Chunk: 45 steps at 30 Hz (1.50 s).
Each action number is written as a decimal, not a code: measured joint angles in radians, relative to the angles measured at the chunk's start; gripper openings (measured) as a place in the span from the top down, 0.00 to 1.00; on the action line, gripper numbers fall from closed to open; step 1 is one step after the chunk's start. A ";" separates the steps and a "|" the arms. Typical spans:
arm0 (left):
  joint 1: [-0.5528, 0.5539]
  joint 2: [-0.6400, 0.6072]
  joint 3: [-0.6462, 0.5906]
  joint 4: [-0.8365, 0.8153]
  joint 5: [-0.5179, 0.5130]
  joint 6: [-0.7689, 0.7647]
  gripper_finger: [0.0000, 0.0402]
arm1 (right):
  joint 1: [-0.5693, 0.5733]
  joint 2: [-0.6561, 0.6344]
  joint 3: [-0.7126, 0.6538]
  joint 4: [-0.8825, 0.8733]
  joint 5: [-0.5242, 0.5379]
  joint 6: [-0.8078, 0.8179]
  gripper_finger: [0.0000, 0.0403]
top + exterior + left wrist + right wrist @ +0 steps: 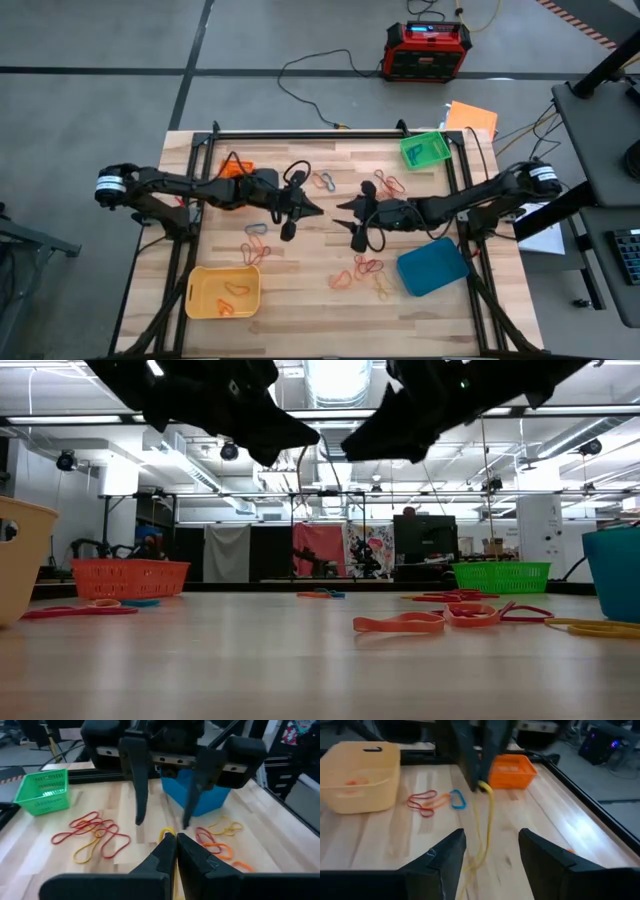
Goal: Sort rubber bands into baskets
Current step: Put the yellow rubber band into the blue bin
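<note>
Bright ceiling lights [335, 380] are glaring white at the top centre of the low view, turning both arms into black silhouettes along its upper edge, while the tabletop [250, 670] across the bottom is lying soft and out of focus. In the high view, even overhead light is falling on the table [300, 300], and the arms are casting only faint shadows at mid-frame. In the right wrist view the other gripper at the top is blurring, and glare is washing out the wood [580, 820] at the right.
</note>
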 joint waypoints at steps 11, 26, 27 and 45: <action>-0.026 0.000 0.000 0.124 0.012 -0.053 1.00 | -0.004 0.147 0.109 0.002 0.001 -0.002 0.47; -0.037 0.000 0.000 0.159 0.007 -0.068 1.00 | 0.006 0.214 0.170 0.038 0.001 -0.071 0.85; -0.037 0.000 0.000 0.159 0.006 -0.070 1.00 | 0.008 0.209 0.168 0.036 0.001 -0.071 0.90; -0.035 0.000 0.000 0.150 -0.024 -0.093 0.68 | 0.029 0.185 0.268 -0.269 -0.002 -0.019 0.97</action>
